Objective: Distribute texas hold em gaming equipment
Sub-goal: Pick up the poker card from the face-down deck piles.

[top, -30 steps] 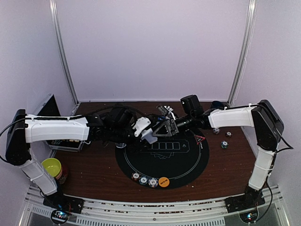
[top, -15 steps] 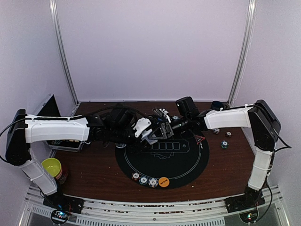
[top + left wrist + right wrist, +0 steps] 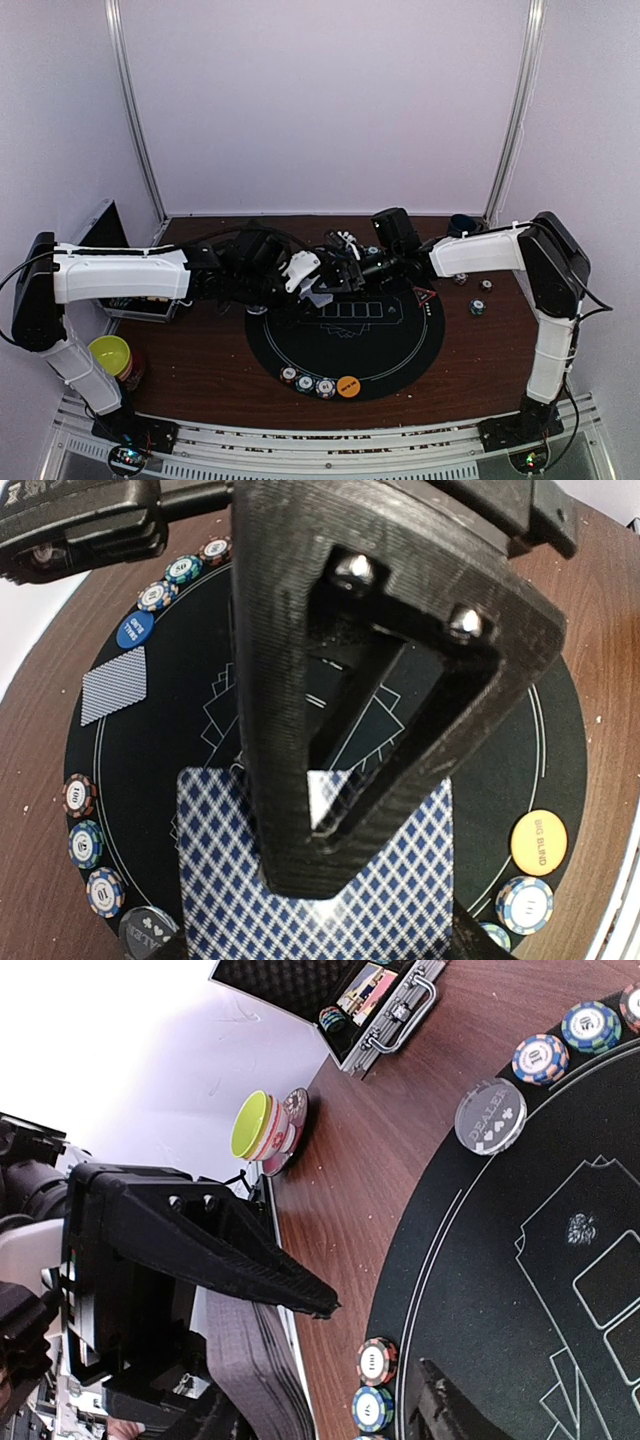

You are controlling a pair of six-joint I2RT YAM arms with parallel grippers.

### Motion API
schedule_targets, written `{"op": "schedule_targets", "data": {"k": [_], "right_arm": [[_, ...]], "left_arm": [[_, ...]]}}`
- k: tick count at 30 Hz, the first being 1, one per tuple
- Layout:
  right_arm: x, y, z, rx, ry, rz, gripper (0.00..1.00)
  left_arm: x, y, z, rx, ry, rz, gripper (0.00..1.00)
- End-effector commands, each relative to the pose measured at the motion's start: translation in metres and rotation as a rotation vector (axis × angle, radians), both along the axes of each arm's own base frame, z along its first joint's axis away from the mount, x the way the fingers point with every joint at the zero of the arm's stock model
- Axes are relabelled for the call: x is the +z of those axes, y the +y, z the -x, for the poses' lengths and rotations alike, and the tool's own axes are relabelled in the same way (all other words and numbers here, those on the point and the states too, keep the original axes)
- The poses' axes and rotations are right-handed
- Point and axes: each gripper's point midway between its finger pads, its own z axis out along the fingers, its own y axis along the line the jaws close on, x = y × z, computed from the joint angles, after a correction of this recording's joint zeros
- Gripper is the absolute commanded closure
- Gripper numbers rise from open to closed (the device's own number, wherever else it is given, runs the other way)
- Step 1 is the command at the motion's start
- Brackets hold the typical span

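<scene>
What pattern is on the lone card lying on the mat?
The card has a blue-and-white diamond lattice, clearest in left wrist view.

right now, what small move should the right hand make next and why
Probably pinch the top card off the deck with the right hand: the left hand holds the deck beside it, and only one dealt card shows.

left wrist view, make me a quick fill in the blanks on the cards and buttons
1. The lone card on the black mat lies face ___.
2. The BIG BLIND button is coloured ___.
3. The round button nearest the lone card is coloured ___.
4. The card deck at the bottom shows a ___ back pattern.
Missing words: down; orange; blue; diamond.
</scene>
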Motion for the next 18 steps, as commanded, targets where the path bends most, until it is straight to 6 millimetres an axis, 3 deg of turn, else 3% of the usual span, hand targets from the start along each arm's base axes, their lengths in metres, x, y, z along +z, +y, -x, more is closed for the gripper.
{"op": "schedule_targets", "data": {"k": [1, 11, 18], "right_arm": [[-0.004, 0.000, -0.015, -0.052, -0.010, 0.013, 0.53], [-0.026, -0.028, -0.041, -0.137, -0.007, 0.096, 0.70], [-0.008, -0.024, -0.025, -0.046, 0.035, 0.020, 0.71]], "left_arm": [[0.021, -0.009, 0.001, -0.028, -0.043, 0.065, 0.40], [0.021, -0.009, 0.001, -0.026, -0.047, 0.060, 0.40], [0.020, -0.009, 0.000, -0.024, -0.049, 0.056, 0.40]]}}
